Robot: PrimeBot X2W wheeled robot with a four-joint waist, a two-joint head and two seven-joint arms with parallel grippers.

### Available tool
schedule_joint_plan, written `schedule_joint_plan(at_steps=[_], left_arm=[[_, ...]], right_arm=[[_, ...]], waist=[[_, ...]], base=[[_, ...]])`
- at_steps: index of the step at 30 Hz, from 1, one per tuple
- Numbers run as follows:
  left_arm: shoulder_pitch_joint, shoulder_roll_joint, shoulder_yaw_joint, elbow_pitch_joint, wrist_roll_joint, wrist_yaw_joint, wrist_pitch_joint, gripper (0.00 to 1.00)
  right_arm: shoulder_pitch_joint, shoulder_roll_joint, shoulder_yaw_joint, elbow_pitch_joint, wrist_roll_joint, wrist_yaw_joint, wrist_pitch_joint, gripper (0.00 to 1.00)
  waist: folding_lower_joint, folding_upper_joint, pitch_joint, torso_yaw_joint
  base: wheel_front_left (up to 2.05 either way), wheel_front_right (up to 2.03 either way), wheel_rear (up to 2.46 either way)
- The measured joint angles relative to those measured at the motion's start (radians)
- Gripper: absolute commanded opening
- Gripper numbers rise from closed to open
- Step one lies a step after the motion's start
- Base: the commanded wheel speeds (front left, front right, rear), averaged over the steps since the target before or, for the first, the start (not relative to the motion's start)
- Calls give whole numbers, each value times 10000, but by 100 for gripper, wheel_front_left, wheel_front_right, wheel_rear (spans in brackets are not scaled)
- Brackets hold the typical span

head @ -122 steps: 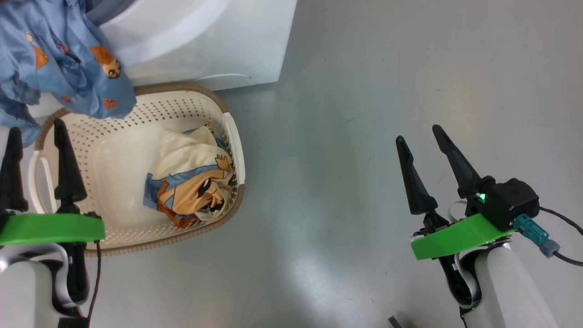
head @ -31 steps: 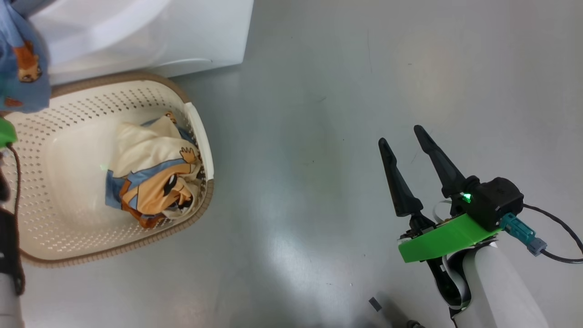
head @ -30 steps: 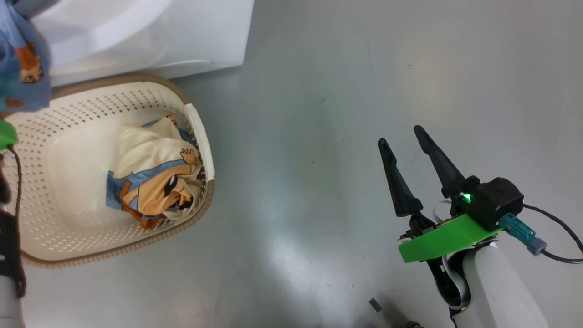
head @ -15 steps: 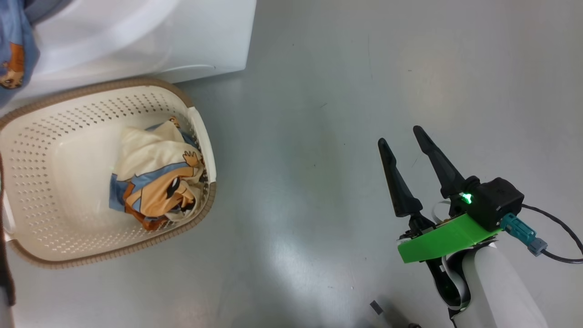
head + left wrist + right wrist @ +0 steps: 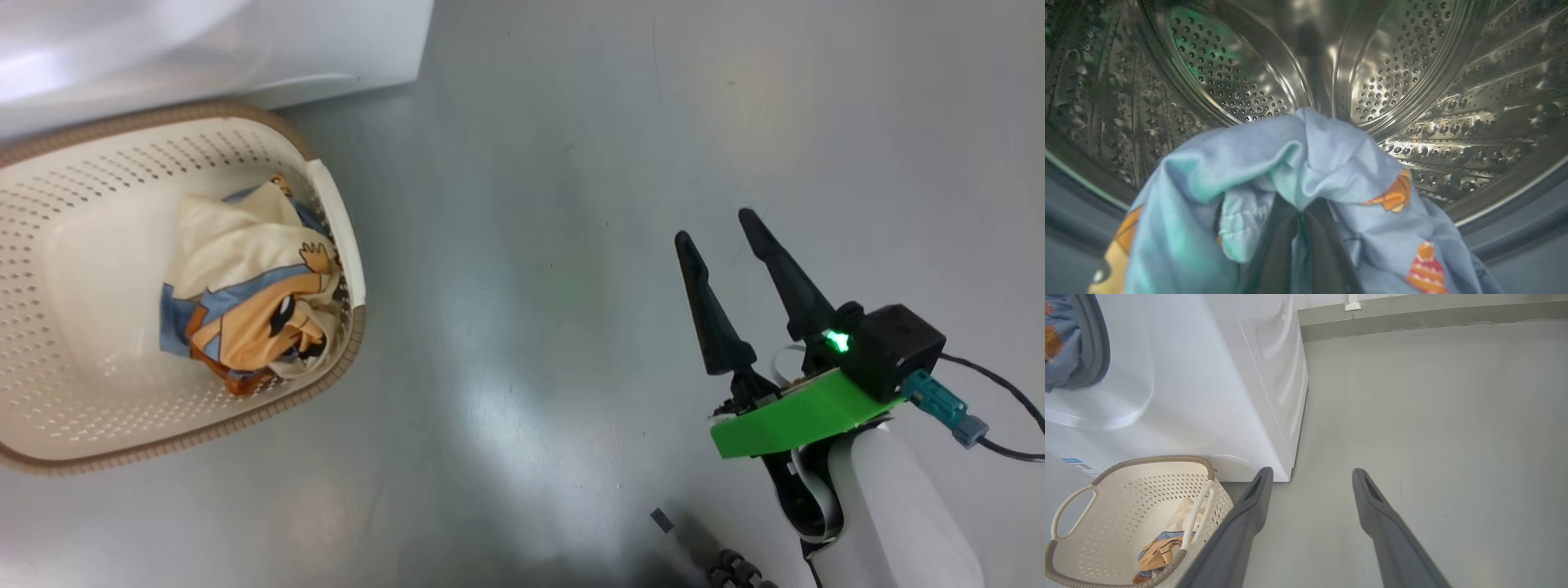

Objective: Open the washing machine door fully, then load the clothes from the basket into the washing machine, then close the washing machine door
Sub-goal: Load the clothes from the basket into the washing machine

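In the left wrist view my left gripper [image 5: 1300, 206] is shut on the blue garment [image 5: 1331, 163] with orange prints, held at the mouth of the washing machine's steel drum [image 5: 1229, 81]. The right wrist view shows that garment [image 5: 1057, 355] in the opening of the white washing machine [image 5: 1208, 375]. The cream basket [image 5: 335, 220] sits on the floor before the machine, and cream and orange-tan clothes [image 5: 245, 302] lie in it. My right gripper [image 5: 714, 226] hangs open over bare floor, well right of the basket. The washing machine door is out of view.
Grey floor spreads to the right of the machine and basket. A low wall skirting with a white socket [image 5: 1352, 304] runs along the back. A cable [image 5: 996, 441] trails from my right wrist. A small dark scrap [image 5: 661, 520] lies on the floor near my right arm.
The head view has shifted. The blue garment and my left arm have left that view's left edge, towards the machine. My right gripper stays open, hardly moved.
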Motion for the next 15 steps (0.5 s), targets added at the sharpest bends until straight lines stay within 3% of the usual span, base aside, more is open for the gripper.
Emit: schedule_joint_plan(at_steps=[9,15], left_arm=[[-2055,1083,-888,378,-104,-67,890,0],[-3393,1572,-1521,1099,-502,-67,895,0]], right_arm=[[-175,2,196,-98,136,0,0,100],[-281,2,422,-92,190,0,0,100]], waist=[[0,0,543,-200],[0,0,825,-483]], base=[[0,0,0],[0,0,0]])
